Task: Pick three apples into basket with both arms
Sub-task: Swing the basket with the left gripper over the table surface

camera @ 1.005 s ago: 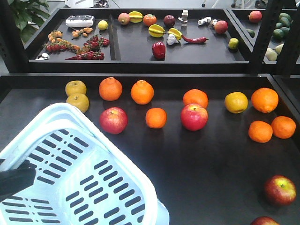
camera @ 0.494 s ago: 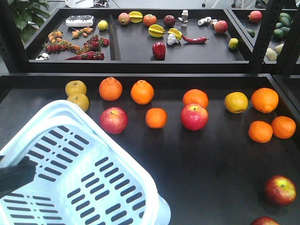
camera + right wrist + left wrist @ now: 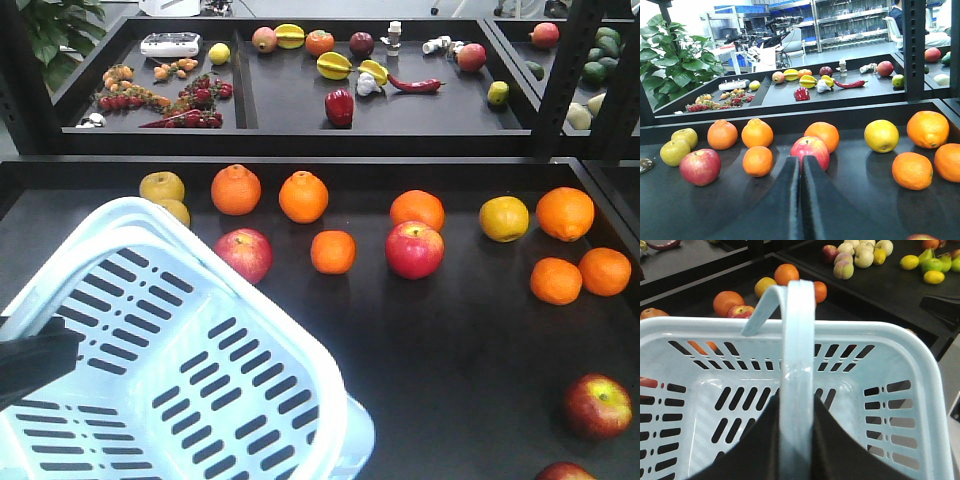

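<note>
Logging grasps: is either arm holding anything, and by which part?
The left gripper holds the basket by one loop handle, between the jaws. The right gripper is shut, empty.

Seven oranges on the black bench (image 3: 450,350), by my count. Near its far edge, left of middle, I see an orange (image 3: 235,189) just beside a second orange (image 3: 303,196). A smaller orange (image 3: 332,251) lies nearer me, and a fourth orange (image 3: 417,209) sits mid-bench. Toward the right edge there is a large orange (image 3: 564,213), with an orange pair (image 3: 555,280) just beside each other below it. A yellow round fruit (image 3: 503,218) lies between the fourth and the large one. At the far left corner are a yellow pear (image 3: 161,186) and another pear (image 3: 178,209) (partly hidden). Beyond the far edge, the trays (image 3: 290,110) hold a red pepper (image 3: 339,107) and a chilli (image 3: 415,85). Plant leaves (image 3: 50,30) show past the far left corner.
</note>
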